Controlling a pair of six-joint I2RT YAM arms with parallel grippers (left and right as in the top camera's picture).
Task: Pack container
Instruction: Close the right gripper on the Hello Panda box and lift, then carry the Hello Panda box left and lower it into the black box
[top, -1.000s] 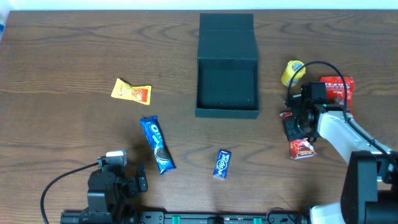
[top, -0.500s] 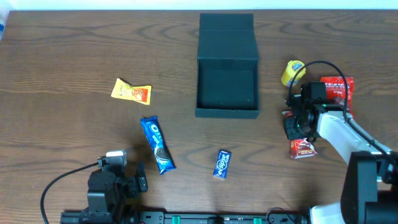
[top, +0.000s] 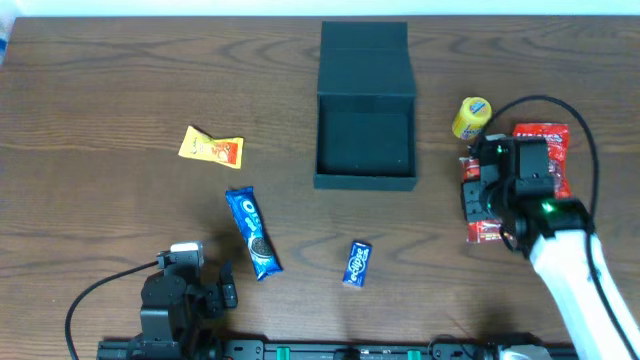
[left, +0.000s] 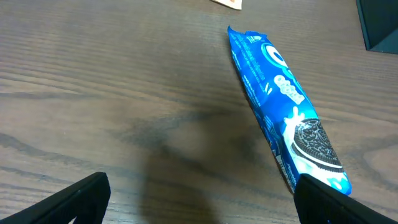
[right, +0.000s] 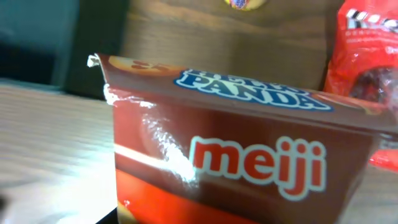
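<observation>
**Right hand grips the Meiji packet**

My right hand (top: 478, 198) is clenched on the red Meiji packet (right: 249, 155), to the right of the container (top: 365, 181). The container sits at the far middle of the tabletop (top: 100, 90), its lid flap open on the far side. My left hand (left: 202, 200) hangs released near the Oreo pack (left: 283, 106).

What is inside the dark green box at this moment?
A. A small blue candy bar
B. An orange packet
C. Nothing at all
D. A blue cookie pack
C: seen from overhead, the container stands open and shows only its bare dark floor, while the blue cookie pack, the orange packet and the small blue bar lie out on the table.
</observation>
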